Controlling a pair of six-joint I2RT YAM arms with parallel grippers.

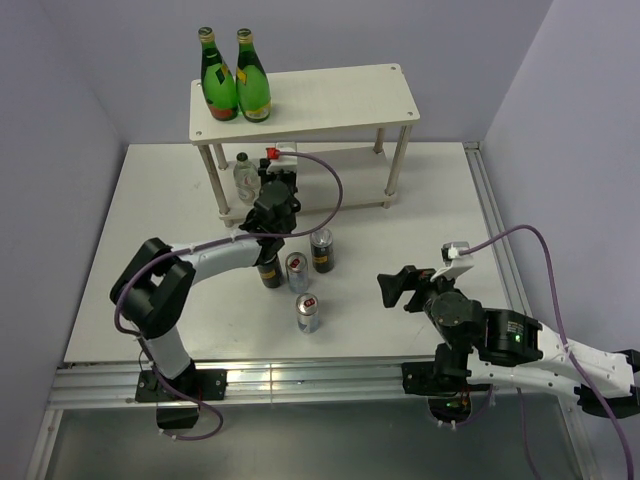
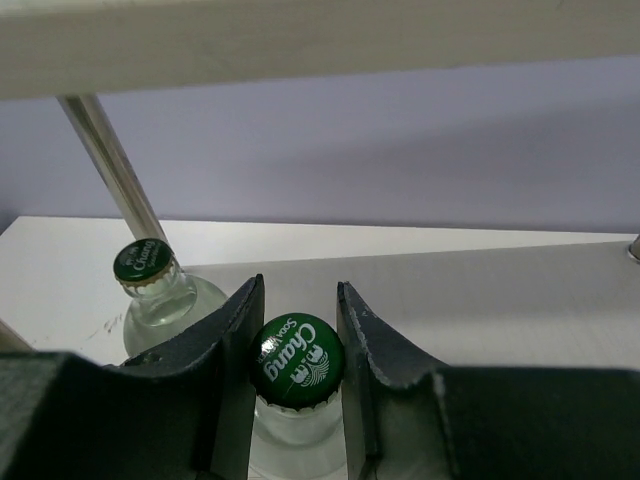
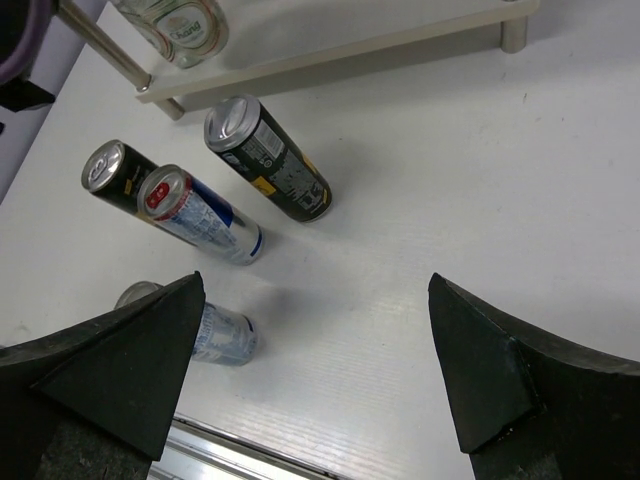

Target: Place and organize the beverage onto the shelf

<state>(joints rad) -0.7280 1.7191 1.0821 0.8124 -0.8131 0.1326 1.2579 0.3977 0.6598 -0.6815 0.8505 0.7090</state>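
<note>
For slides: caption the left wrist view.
Left pincer shut on a green-capped bottle under the shelf top; second bottle beside.

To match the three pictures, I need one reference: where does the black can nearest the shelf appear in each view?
Top external: black can, near the picture's centre.
Left wrist: not in view.
Right wrist: black can, upper left of centre, just in front of the shelf.
Shared landmark: the shelf, visible in all three views.
</note>
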